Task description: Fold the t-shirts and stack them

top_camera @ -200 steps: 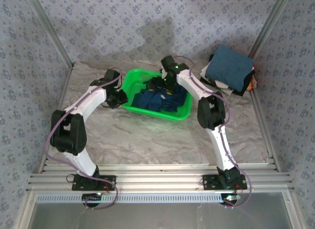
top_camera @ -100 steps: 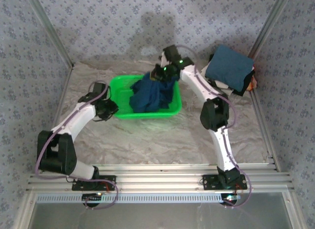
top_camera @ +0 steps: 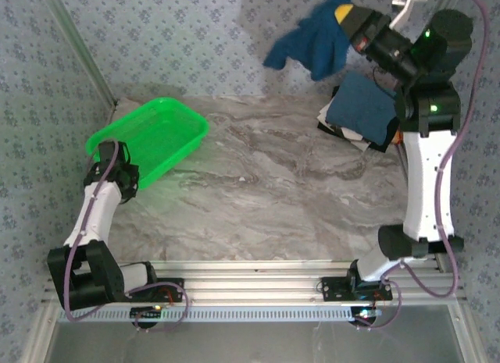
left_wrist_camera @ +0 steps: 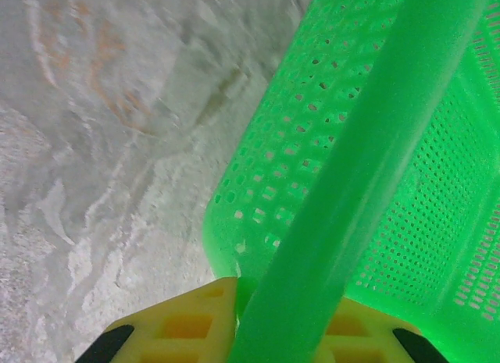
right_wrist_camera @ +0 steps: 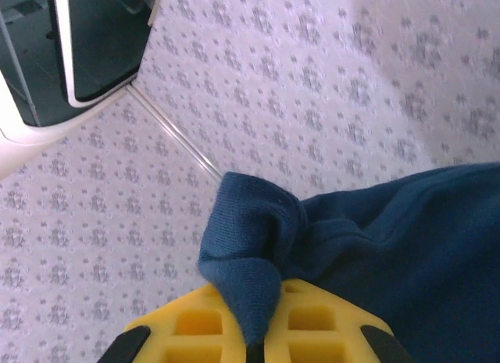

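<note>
The one green mesh basket (top_camera: 152, 140) sits at the left of the top view, turned at an angle with its open top facing up, and nothing lies in it. The left gripper (top_camera: 117, 174) is clenched on its near rim. The left wrist view shows this closely: the yellow fingers (left_wrist_camera: 187, 324) pinch the rim at the bottom of the frame, with the perforated wall of the basket (left_wrist_camera: 437, 207) on the right and the marbled table (left_wrist_camera: 94, 144) on the left.

At the top of the overhead frame the raised right gripper (top_camera: 348, 16) grasps one navy t-shirt (top_camera: 312, 43), which hangs bunched in the air, clear of the table (top_camera: 273, 191). The right wrist view shows a fold of that navy t-shirt (right_wrist_camera: 375, 246) nipped in the right gripper (right_wrist_camera: 254, 336), against the patterned wall (right_wrist_camera: 312, 82).

One stack lies at the right of the table: a folded teal-blue t-shirt (top_camera: 363, 109) on top, with black and white edges (top_camera: 344, 134) beneath. How many shirts it holds I cannot tell.
</note>
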